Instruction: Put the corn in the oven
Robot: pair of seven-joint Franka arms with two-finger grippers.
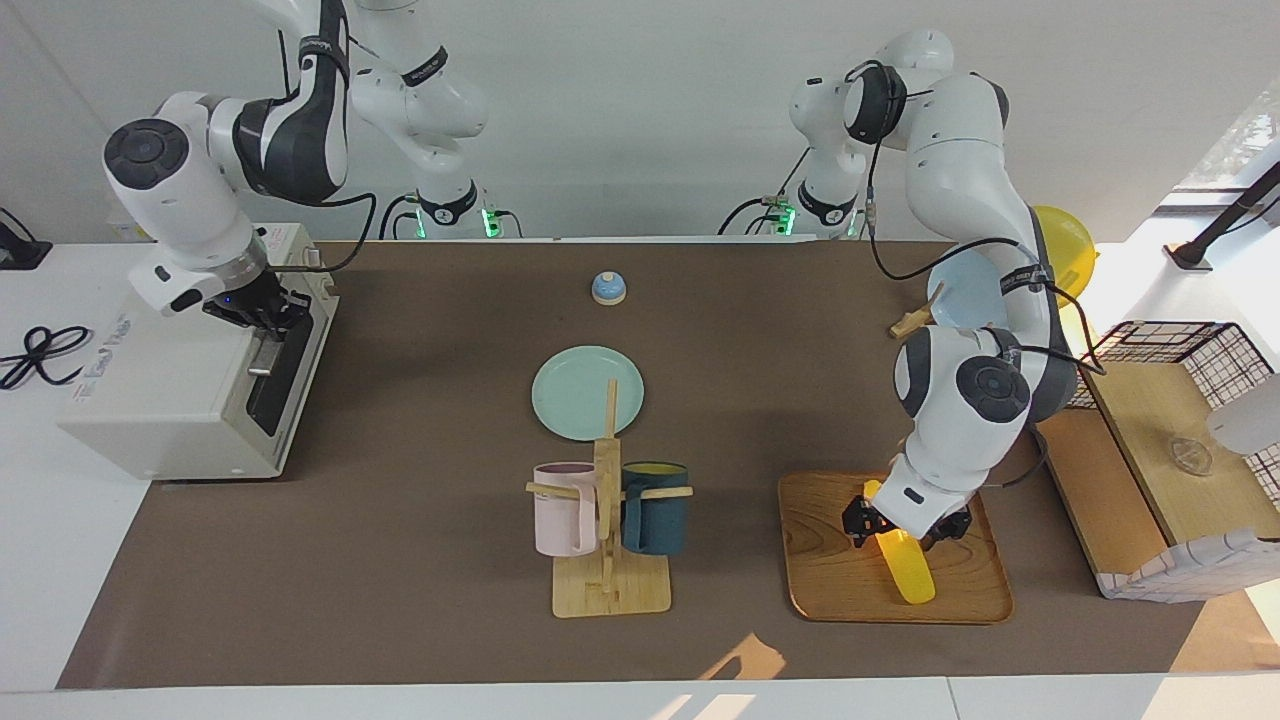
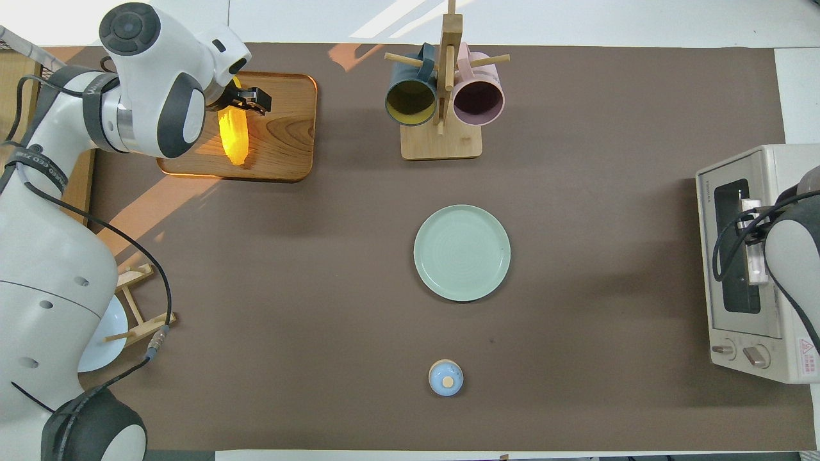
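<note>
Down on the wooden tray (image 1: pixel 960 600) at the left arm's end of the table, with the left gripper (image 1: pixel 905 524) straddling the corn (image 1: pixel 905 570) near its upper end. Jaws spread on either side of the cob, apparently not yet clamped (contact hard to confirm under the wrist). Lying flat on the tray, well apart from the oven (image 1: pixel 180 400) at the right arm's end.

Over at the oven, the right gripper (image 1: pixel 265 318) at the silver handle (image 2: pixel 753 242) of the dark glass door; its jaws are shut, but cannot tell whether the door is cracked open.

For a clean pickup: squeeze across the cob's width, not along it. Close gently on a glossy, tapered thing likely to slip. Lift straight up, clear of the tray's rim, and pass well above the 2 mugs (image 1: pixel 610 505) and the green plate (image 1: pixel 587 392).
</note>
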